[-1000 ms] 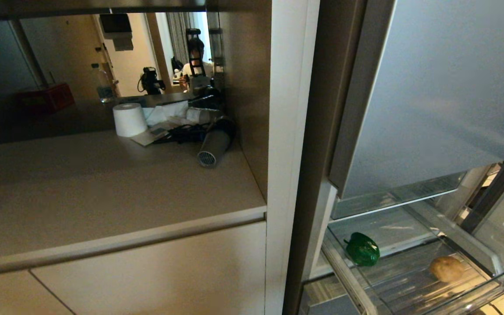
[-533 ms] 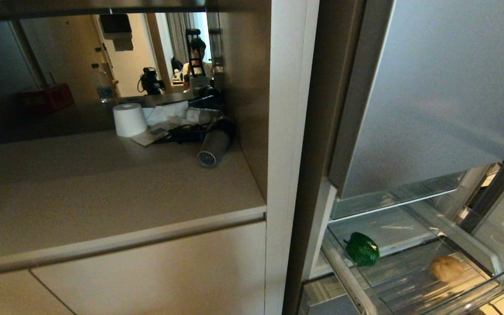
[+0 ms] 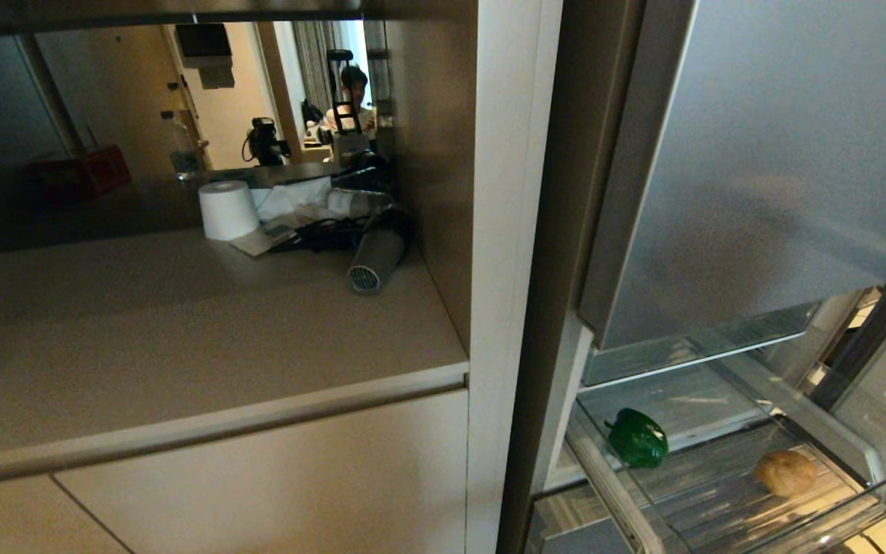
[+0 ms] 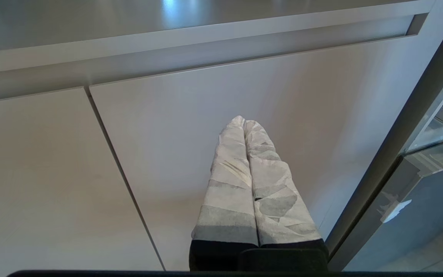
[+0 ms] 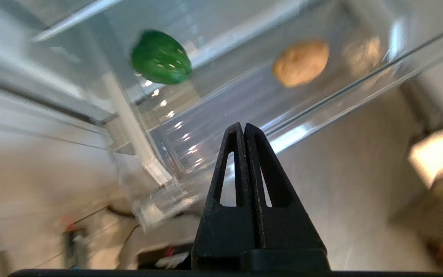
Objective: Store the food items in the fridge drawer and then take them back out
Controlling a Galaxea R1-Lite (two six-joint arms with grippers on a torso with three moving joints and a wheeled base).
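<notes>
1. Fridge drawer (image 3: 727, 492): pulled out, pepper (image 3: 637, 438) far-left, potato (image 3: 785, 472) right.
2. Right gripper (image 5: 243, 127): fingers together, near drawer's front wall.
3. Left gripper (image 4: 243, 121): fingers together, parked.
4. Bench (image 3: 143, 338): paper roll (image 3: 228, 209), hairdryer (image 3: 374, 260).

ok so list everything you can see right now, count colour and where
bell pepper: 1, dark green, in drawer, left side
potato: 1, tan, in drawer, right of pepper
fridge drawer: 1, clear, pulled out
fridge door: 1, silver-grey, above drawer
counter: 1, beige, left of fridge
paper roll: 1, white, back of counter
hair dryer: 1, grey, counter, right of roll
left gripper: 1, white-wrapped, shut, before cabinet front
right gripper: 1, black, shut, empty, near drawer's front edge
</notes>
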